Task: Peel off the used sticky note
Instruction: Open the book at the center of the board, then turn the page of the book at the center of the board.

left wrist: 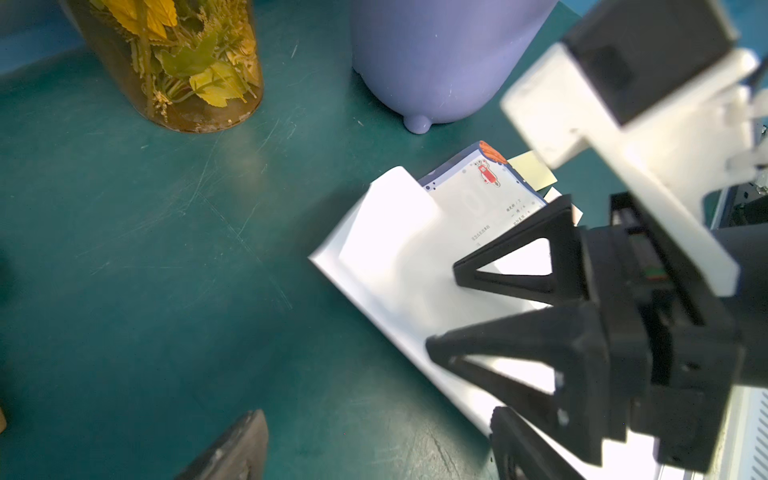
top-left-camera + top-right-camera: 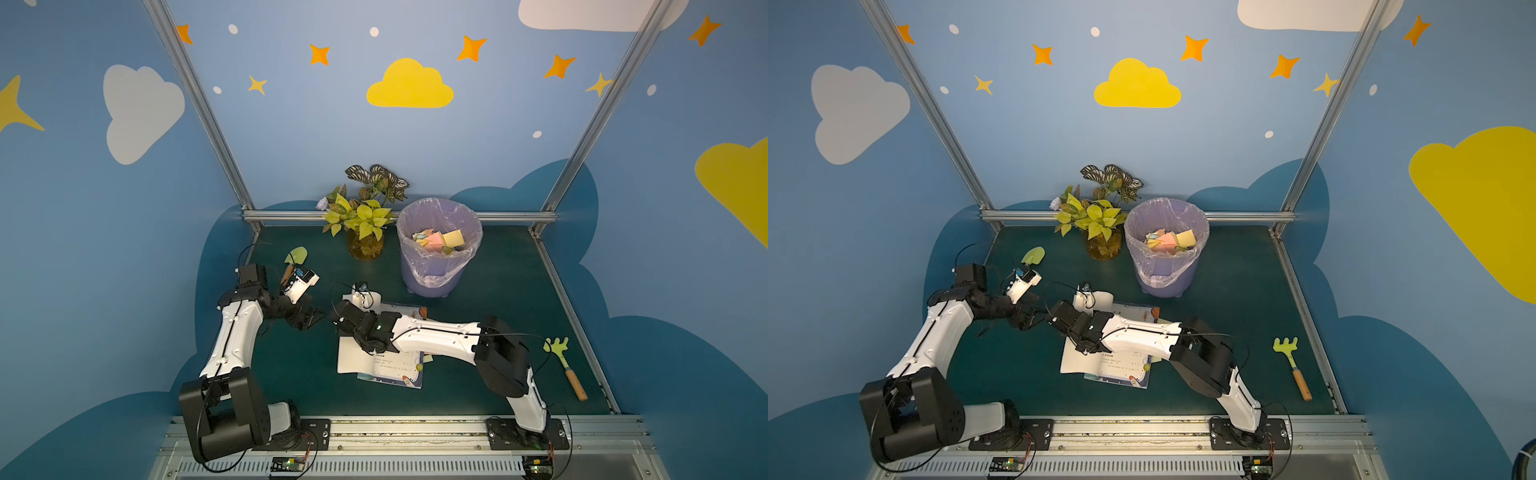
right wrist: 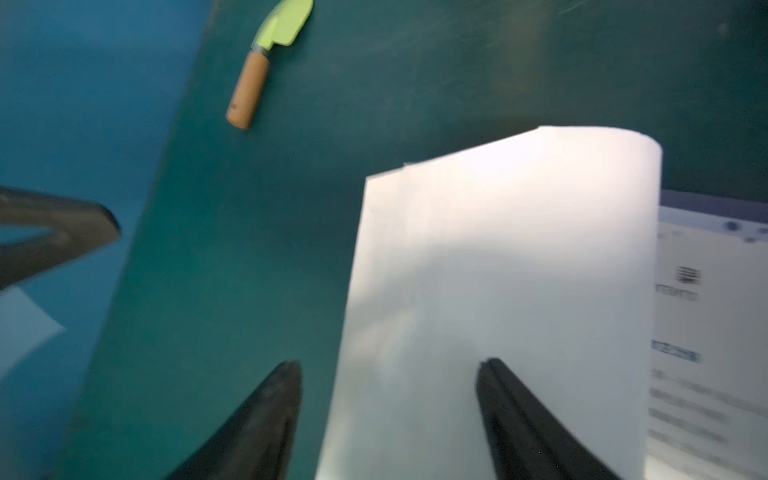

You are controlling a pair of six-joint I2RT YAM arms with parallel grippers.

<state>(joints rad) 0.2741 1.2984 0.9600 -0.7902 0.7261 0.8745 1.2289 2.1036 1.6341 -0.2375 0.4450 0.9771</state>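
An open book (image 2: 399,366) (image 2: 1125,366) lies mid-table, its blank white left page (image 3: 498,270) (image 1: 395,249) curling upward. A yellow sticky note (image 1: 534,172) pokes out past the book's right edge, by the orange corner. A pale note edge (image 2: 428,357) also shows there in a top view. My right gripper (image 3: 388,374) (image 1: 442,307) (image 2: 337,318) hangs open over the white page's outer edge, nothing between its fingers. My left gripper (image 2: 311,319) (image 2: 1034,318) is open just left of the book, above bare mat, holding nothing.
A lilac bin (image 2: 432,274) (image 2: 1163,274) lined with plastic holds several coloured notes behind the book. A plant jar (image 2: 365,245) stands left of it. A green trowel (image 2: 296,255) (image 3: 266,54) lies at far left, a green rake (image 2: 565,361) at right.
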